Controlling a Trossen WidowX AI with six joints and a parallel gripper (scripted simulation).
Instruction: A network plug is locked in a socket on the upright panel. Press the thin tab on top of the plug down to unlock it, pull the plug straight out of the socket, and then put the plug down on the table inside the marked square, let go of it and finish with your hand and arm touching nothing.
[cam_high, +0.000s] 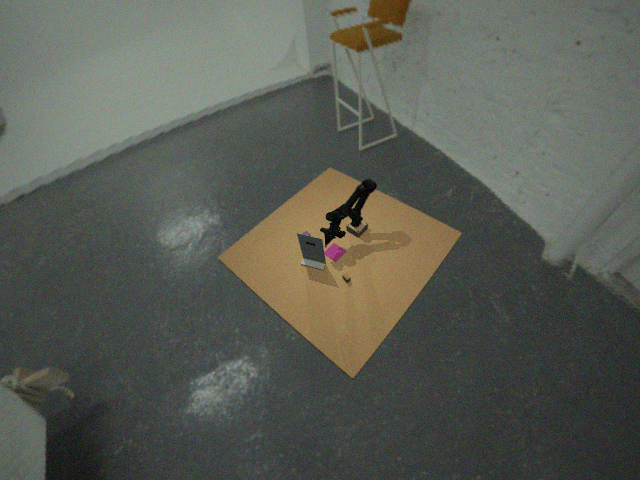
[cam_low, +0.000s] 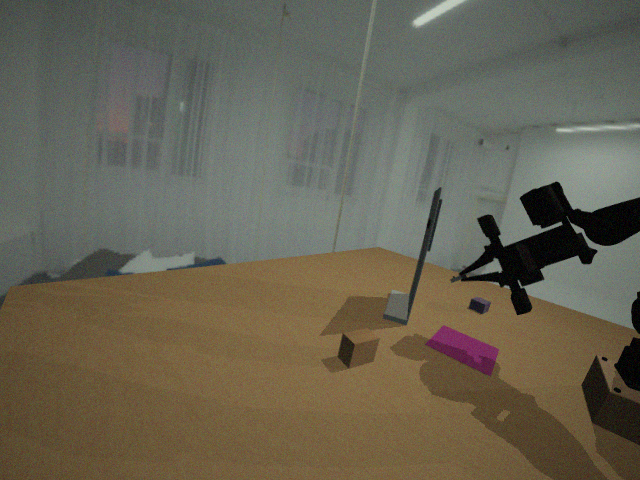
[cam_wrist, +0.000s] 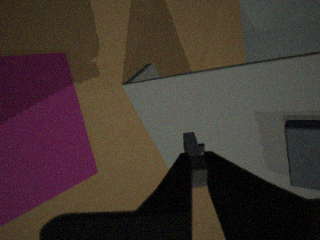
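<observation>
My pincer (cam_high: 325, 242) (cam_low: 456, 279) (cam_wrist: 195, 159) is closed to a narrow gap on the plug (cam_low: 454, 279) (cam_wrist: 199, 162), which sits between the fingertips, out of the socket and in the air. The plug's long axis follows the line of the fingers: one end projects past the tips, away from the wrist.

The controlling relation is plug to target. I take the magenta patch (cam_high: 334, 252) (cam_low: 462, 349) (cam_wrist: 45, 150) on the table (cam_high: 382, 289) (cam_low: 206, 361) (cam_wrist: 112, 130) as the marked square. In the exterior view it lies below the pincer; in the wrist view it lies off to the left of the fingers, with the upright panel (cam_high: 311, 249) (cam_low: 424, 253) (cam_wrist: 215, 105) behind and right of the plug. The next move should carry the plug sideways over the patch, maintaining panel clearance, then lower it before release.
</observation>
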